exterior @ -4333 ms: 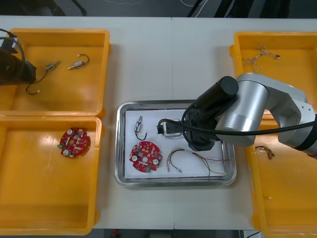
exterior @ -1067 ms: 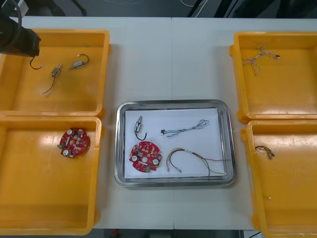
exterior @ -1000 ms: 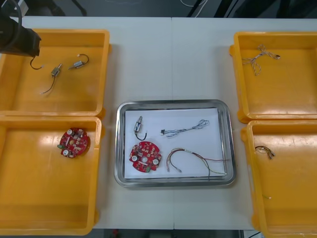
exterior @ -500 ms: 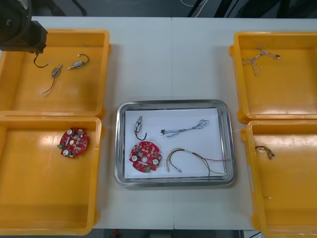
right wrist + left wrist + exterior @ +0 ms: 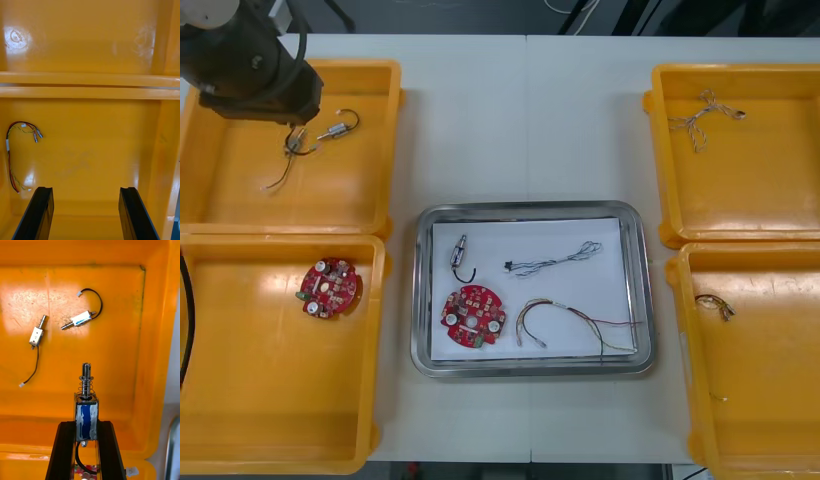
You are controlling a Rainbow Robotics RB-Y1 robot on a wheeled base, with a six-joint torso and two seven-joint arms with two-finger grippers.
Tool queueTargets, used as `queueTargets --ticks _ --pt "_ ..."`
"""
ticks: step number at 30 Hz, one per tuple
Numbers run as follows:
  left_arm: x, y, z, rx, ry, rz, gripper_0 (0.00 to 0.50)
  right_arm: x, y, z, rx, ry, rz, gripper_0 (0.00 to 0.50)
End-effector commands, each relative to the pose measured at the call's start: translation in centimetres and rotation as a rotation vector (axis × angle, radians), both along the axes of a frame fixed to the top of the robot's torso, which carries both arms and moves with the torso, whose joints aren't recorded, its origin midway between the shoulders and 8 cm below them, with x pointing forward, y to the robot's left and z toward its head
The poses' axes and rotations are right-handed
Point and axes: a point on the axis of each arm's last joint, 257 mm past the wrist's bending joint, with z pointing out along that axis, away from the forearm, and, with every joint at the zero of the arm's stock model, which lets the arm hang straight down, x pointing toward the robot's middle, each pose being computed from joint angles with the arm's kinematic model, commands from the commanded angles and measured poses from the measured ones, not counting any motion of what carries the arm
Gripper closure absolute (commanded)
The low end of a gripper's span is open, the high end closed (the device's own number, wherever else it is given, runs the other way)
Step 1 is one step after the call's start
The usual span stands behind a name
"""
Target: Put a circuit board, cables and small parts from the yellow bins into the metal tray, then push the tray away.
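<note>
Front view: the left arm (image 5: 250, 60) hangs over the far-left yellow bin (image 5: 392, 150), with the metal tray (image 5: 420, 290) at the table's middle, to its right. Left wrist view: the left gripper (image 5: 85, 425) clamps a small metal part (image 5: 86, 412), its long axis along the fingers. Right wrist view: the right gripper (image 5: 86, 191) waits unclenched over the near-right yellow bin (image 5: 97, 157)

The pale desk (image 5: 530, 120) carries a left pair of yellow plastic bins (image 5: 240, 200), a right pair of the same bins (image 5: 770, 190), apparently touching, and a shiny rectangular metal tray (image 5: 532, 207) between them.
</note>
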Motion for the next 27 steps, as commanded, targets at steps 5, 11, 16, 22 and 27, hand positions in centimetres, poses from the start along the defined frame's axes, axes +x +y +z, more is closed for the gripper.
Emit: queueTargets --ticks 5,11,16,22,27 --pt "-0.9 -6.3 -1.4 -0.082 -0.025 0.022 0.5 0.0 -0.6 0.8 -0.006 -0.012 -0.024 0.0" --pt "-2.1 -11.5 -2.6 -0.08 -0.016 -0.062 0.5 0.2 -0.8 0.8 -0.015 -0.017 -0.026 0.0" --pt "-3.6 -15.7 -3.5 -0.124 0.003 -0.103 0.5 0.3 -0.9 0.8 -0.02 -0.02 -0.027 0.0" --pt "-5.1 -20.6 -5.6 -0.154 0.021 -0.146 0.5 0.2 -0.8 0.8 -0.019 -0.016 -0.027 0.0" --pt "-5.6 -23.0 -7.9 -0.165 0.009 -0.179 0.5 0.2 -1.0 0.8 -0.026 -0.016 -0.027 0.0"
